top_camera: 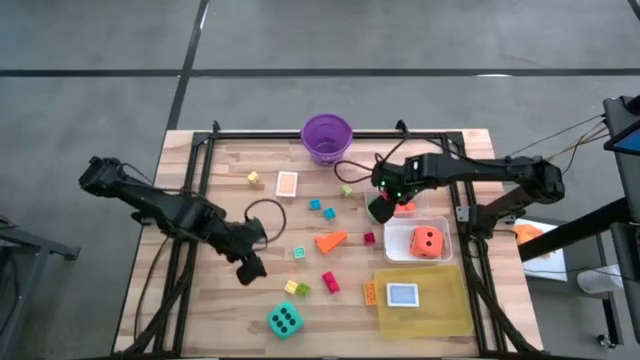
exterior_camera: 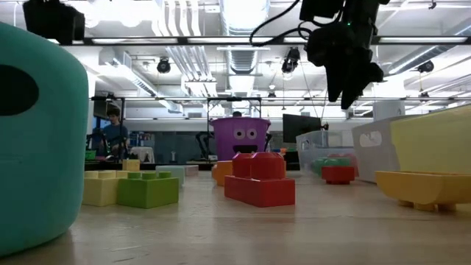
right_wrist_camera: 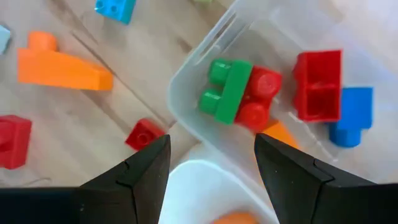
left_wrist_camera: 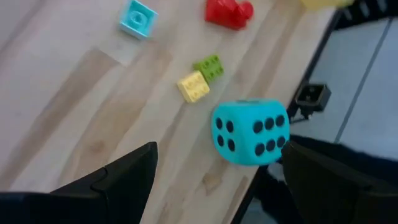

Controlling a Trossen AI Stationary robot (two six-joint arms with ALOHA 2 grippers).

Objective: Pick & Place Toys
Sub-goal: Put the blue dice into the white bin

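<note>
Showing tub's green block [right_wrist_camera: 231, 91] closest.

Grey floor [top_camera: 400, 35], ceiling lights [exterior_camera: 243, 11] (bright)

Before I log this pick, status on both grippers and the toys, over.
Left gripper open, empty, above bare table near the teal die. Right gripper open, empty, over the clear tub of blocks. Toys loose on the table; nothing in the way.
</note>
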